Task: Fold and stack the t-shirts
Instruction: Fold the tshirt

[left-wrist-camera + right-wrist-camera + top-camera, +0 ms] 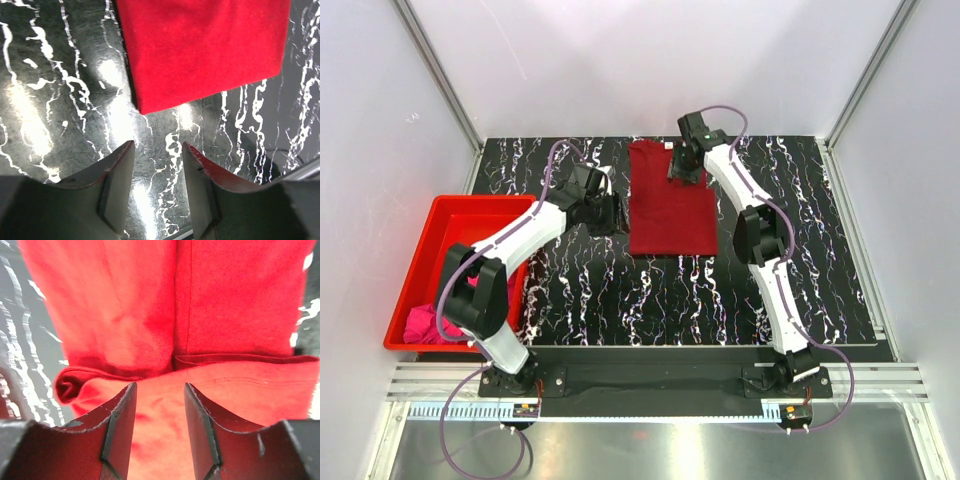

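The dark crimson t-shirt (pixel 670 212) lies on the black marbled table, folded into a long rectangle, collar end at the far side. My right gripper (pixel 686 168) hovers open over its far right part; in the right wrist view its jaws stand apart just above the folded red cloth (pixel 160 330), holding nothing. My left gripper (pixel 612 213) is open and empty just left of the shirt; the left wrist view shows the shirt's near corner (pixel 200 50) beyond the jaws. The magenta t-shirt (pixel 432 324) lies crumpled in the red bin's near end.
The rigid red plastic bin (pixel 440 225) stands at the table's left edge. Metal frame posts and white walls enclose the table. The black marbled tabletop (pixel 790 270) extends right and in front of the shirt.
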### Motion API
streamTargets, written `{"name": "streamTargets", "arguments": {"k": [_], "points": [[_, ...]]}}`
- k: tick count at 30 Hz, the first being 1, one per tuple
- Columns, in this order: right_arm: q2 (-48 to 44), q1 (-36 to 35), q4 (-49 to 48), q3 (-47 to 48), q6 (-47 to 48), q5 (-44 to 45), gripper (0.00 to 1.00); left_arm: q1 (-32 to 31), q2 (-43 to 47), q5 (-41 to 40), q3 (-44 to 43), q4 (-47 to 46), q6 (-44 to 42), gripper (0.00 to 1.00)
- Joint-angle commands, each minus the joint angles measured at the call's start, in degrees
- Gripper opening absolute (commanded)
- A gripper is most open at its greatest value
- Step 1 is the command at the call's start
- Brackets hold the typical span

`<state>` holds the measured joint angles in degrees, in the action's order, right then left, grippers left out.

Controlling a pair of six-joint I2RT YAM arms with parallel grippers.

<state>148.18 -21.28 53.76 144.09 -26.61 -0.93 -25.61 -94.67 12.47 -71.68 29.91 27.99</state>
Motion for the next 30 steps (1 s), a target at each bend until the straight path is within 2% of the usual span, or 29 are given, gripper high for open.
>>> {"name": "streamTargets", "arguments": {"k": [1, 5, 7, 11, 14, 15, 18, 22, 26, 30], "points": [[-1.22, 1.24, 4.6, 5.16, 0.86, 2.16, 0.5, 0.12, 0.29, 4.57, -0.47, -5.64, -1.53, 0.51], [-10.26, 1.94, -1.27, -12.9, 1.65, -0.72, 0.51, 0.12, -4.54, 8.7, -2.85, -12.32, 0.13, 0.54], [-14.92, 3.08, -3.21, -17.6, 1.13, -5.02, 0.51, 0.12, -8.5, 11.69, -4.6, -17.76, 3.02, 0.52], [-19.59, 4.14, -4.53, -27.17, 1.91, -11.89, 0.51, -0.32, -15.09, 14.86, -9.0, -21.91, 7.6, 0.48], [-22.67, 4.4, -7.96, -33.93, 2.61, -17.34, 0.5, -0.76, -18.17, 14.25, -9.53, -22.18, 8.4, 0.46], [-23.45, 4.49, -8.66, -35.36, 2.09, -18.74, 0.49, -0.76, -19.4, 12.86, -9.44, -20.18, 8.75, 0.42], [-24.33, 4.75, -9.63, -40.72, 2.09, -22.89, 0.4, -0.67, -21.16, 9.26, -9.27, -14.47, 8.75, 0.36], [-28.55, 5.1, -15.16, -51.35, 0.69, -22.98, 0.38, -1.37, -21.7, 8.71, -5.07, -11.72, 9.19, 0.32], [-32.94, 5.11, -17.63, -63.89, 0.25, -22.8, 0.37, -4.53, -17.75, 5.91, 0.92, -9.79, 6.38, 0.32], [-39.71, 5.11, -21.67, -76.92, -2.47, -24.9, 0.37, -9.18, -12.56, 6.34, 10.74, -10.49, 4.71, 0.32]]}}
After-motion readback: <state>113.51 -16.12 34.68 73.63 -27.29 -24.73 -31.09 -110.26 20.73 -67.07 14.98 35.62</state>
